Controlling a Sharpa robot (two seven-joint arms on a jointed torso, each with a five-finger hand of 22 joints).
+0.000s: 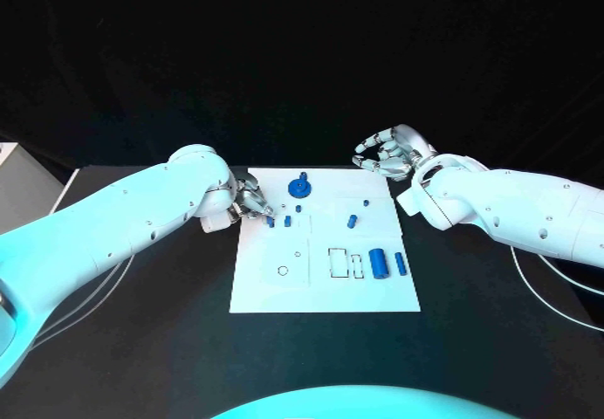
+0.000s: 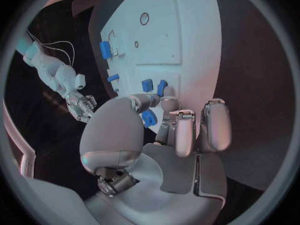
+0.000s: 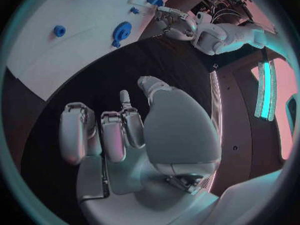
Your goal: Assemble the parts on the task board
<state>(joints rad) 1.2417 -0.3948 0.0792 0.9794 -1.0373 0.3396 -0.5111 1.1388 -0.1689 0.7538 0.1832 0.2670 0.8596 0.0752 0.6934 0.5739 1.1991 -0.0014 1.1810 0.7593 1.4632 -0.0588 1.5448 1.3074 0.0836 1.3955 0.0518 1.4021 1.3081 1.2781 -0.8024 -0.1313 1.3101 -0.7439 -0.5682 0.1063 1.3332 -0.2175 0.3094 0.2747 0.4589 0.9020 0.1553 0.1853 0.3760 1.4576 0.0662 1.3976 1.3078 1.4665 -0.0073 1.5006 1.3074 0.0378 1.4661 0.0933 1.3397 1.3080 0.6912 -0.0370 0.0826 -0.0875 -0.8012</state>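
Now | left hand (image 1: 243, 202) at the board's (image 1: 264, 297) left edge, pinching a small blue part (image 2: 149, 118), likely to seat it | right hand (image 1: 392, 150) beyond the board's far right corner, empty, fingers loosely apart, likely waiting.

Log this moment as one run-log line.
left hand: pinches small blue part at task board left edge | right hand: curled, holds nothing, off board's far right corner | blue knob: on board

white arms (image 1: 126, 218), silver robot hand (image 1: 393, 150), seemingly thin cables
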